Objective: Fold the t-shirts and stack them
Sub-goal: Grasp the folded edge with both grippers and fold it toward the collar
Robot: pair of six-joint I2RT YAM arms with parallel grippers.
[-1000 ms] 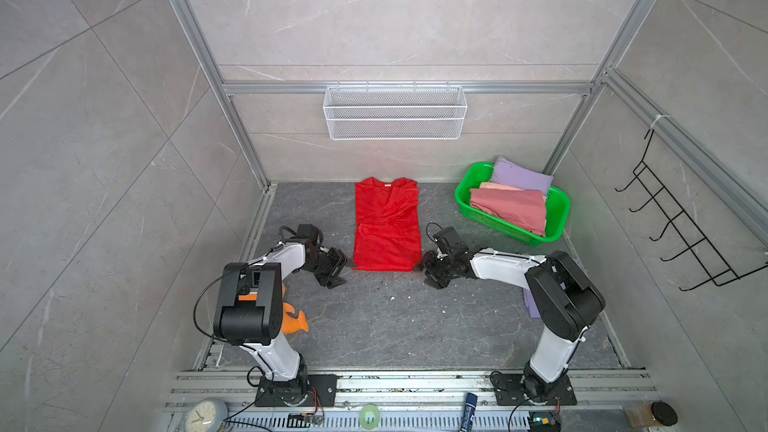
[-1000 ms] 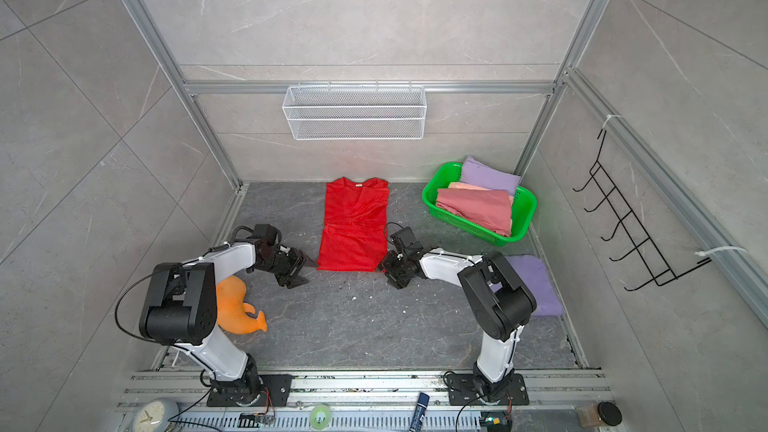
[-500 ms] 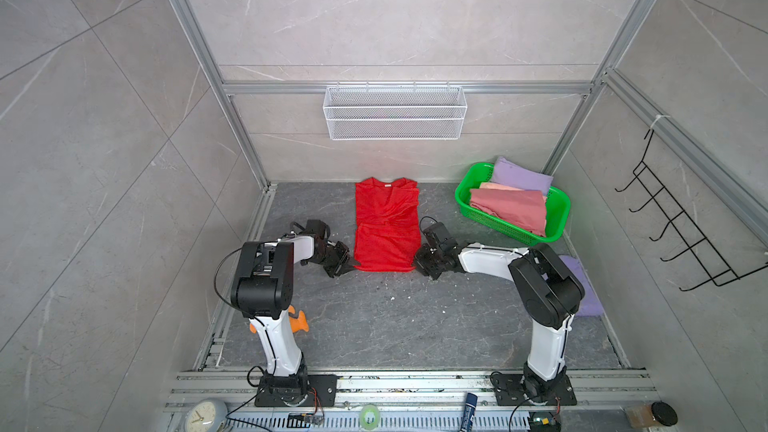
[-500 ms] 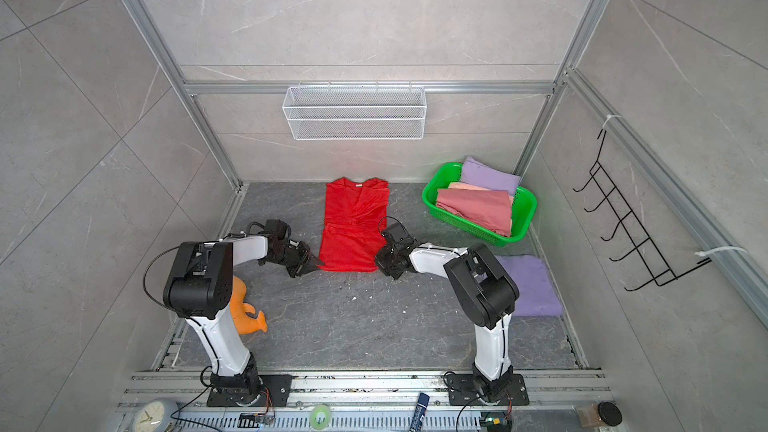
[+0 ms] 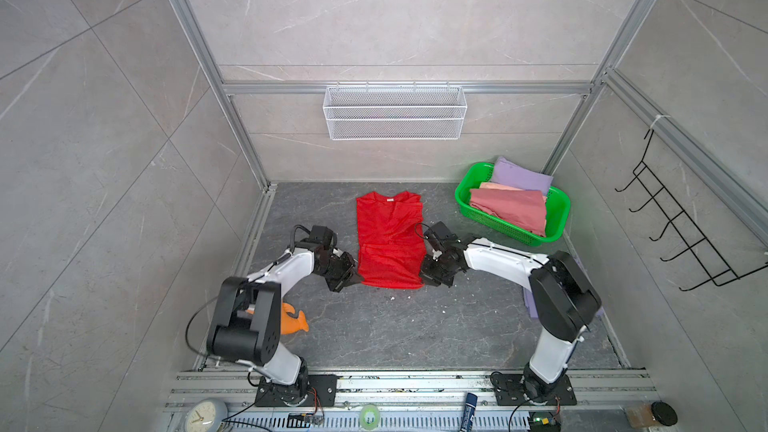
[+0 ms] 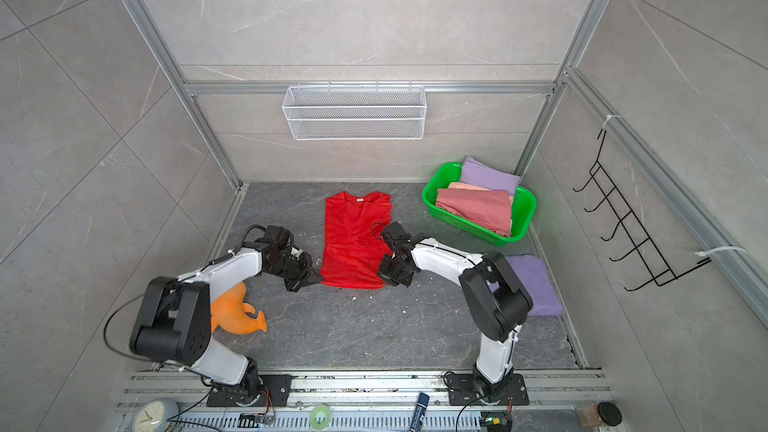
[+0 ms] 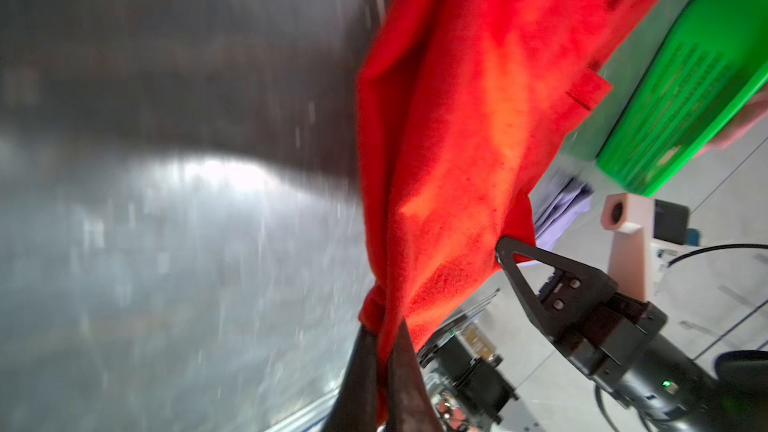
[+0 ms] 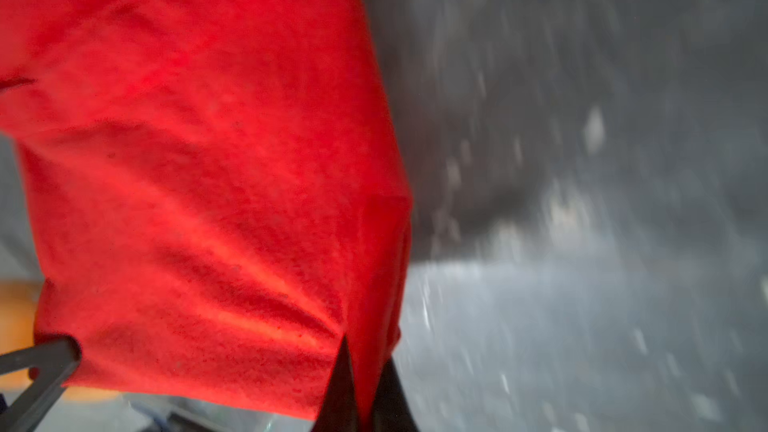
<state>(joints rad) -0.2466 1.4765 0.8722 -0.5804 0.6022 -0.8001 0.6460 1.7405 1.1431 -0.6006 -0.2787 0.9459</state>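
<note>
Red cloth is clamped in the pressed-together jaws of the left gripper [image 7: 380, 336] at the hem's left corner. The right gripper [image 8: 365, 357] pinches the hem's right corner the same way. From both grips the red t-shirt [image 5: 388, 238] runs straight away toward the back wall, long axis hem to collar, its hem end lifted off the grey floor [image 5: 374, 326] and the rest lying on it, each arm nearest its own corner. A hem-to-collar fold looks next, and the path over the shirt is open. The green mesh basket [image 5: 505, 229] stands apart, right of the collar. A folded lavender t-shirt [image 6: 542, 284] lies by the right arm, and the orange plush toy [image 6: 237, 317] by the left.
</note>
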